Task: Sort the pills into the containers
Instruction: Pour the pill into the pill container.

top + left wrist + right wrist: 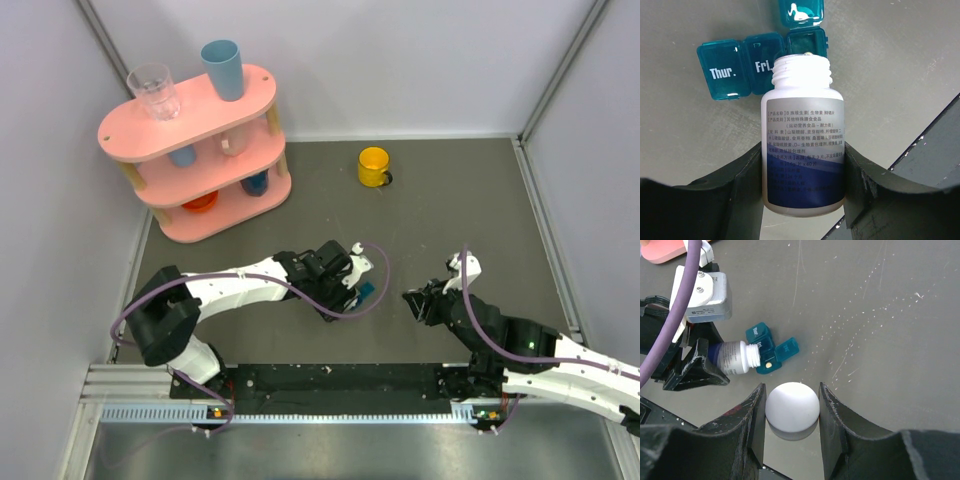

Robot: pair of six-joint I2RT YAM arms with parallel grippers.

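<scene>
Left wrist, left gripper (802, 155): clamps bottle (802, 125).
Pill box (760, 62) ahead: likely light, slippery; pinch long sides.
Right gripper (791, 390): clamps cap (792, 407).

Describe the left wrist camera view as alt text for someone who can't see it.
The left end effector grips an uncapped white bottle, its mouth pointing at the open compartment of a teal pill box on the grey table. The two closed lids read Thur. and Fri.
</scene>
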